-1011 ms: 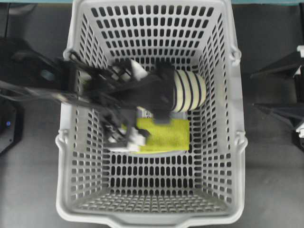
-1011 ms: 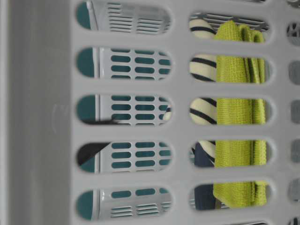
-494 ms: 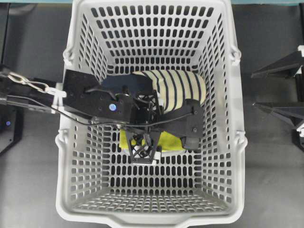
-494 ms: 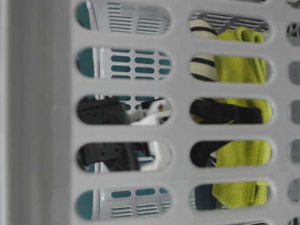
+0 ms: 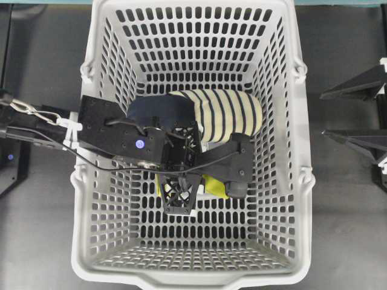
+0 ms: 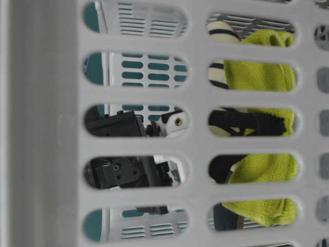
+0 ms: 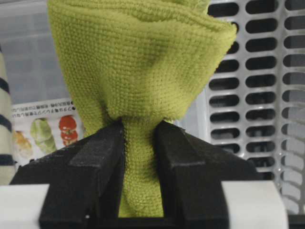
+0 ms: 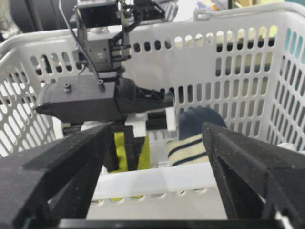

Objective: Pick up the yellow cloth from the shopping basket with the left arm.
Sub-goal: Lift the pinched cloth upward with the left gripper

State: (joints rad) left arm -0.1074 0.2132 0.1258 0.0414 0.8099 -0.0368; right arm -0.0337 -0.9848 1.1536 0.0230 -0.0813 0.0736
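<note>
The yellow cloth (image 7: 138, 62) is pinched between my left gripper's (image 7: 139, 138) two black fingers and bulges out bunched beyond them. In the overhead view only a corner of the cloth (image 5: 213, 185) shows under the left arm, which reaches down into the middle of the grey shopping basket (image 5: 302, 181). The table-level view shows the cloth (image 6: 262, 77) crumpled behind the basket wall (image 6: 46, 123). My right gripper (image 8: 157, 162) is open and empty, outside the basket's rim (image 8: 157, 183), facing the left arm and the cloth (image 8: 119, 152).
A cream-and-navy striped fabric roll (image 5: 230, 115) lies in the basket just behind the left gripper, touching the arm; it also shows in the right wrist view (image 8: 190, 145). A clear plastic container with printed vegetables (image 7: 43, 129) on its label lies in the basket under the cloth.
The left arm came down onto the flat cloth and its fingers closed on it. The cloth is now bunched, with much less of it showing from overhead.
</note>
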